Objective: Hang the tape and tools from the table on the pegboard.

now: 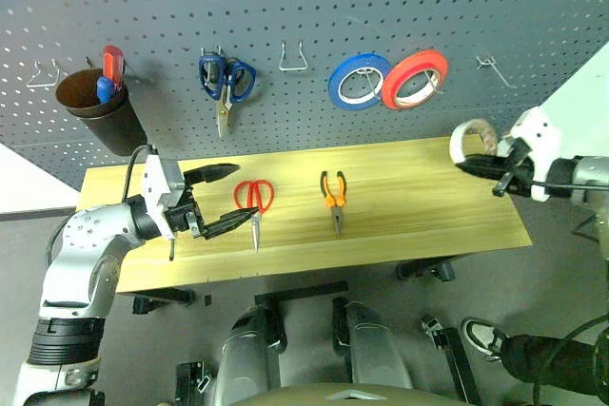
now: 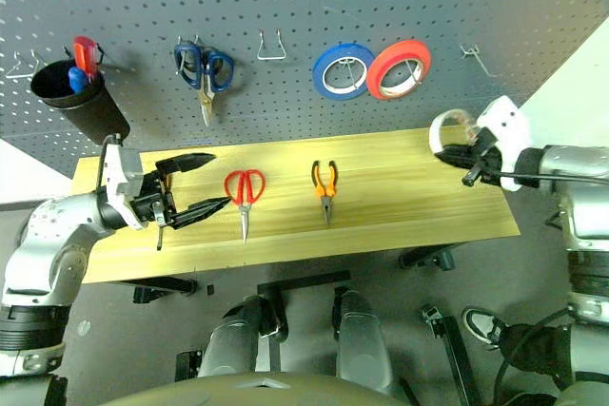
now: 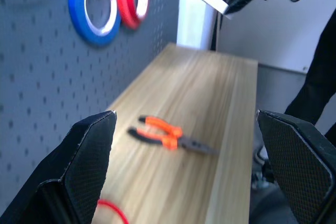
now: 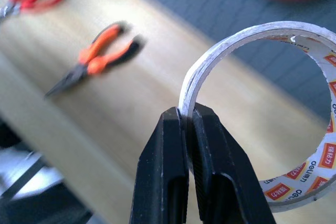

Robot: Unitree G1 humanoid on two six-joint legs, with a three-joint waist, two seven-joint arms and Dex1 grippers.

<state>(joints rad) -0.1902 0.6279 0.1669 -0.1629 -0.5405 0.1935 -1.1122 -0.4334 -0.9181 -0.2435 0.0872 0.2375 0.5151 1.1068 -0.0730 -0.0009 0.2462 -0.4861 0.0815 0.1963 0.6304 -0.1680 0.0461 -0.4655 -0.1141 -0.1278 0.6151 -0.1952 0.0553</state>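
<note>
Two end effectors, head view: right end effector (image 1: 476, 164), right of frame, pinches the tape (image 1: 470, 136) above the table (image 1: 419, 225); left end effector (image 1: 221, 199) gapes empty. Right wrist view: fingers clamp the roll's wall. Hanging step; next, thread onto the hook (image 1: 495, 67).

"deli" brand labels in red and orange, printed inside the core of the tape (image 4: 310, 174).
</note>
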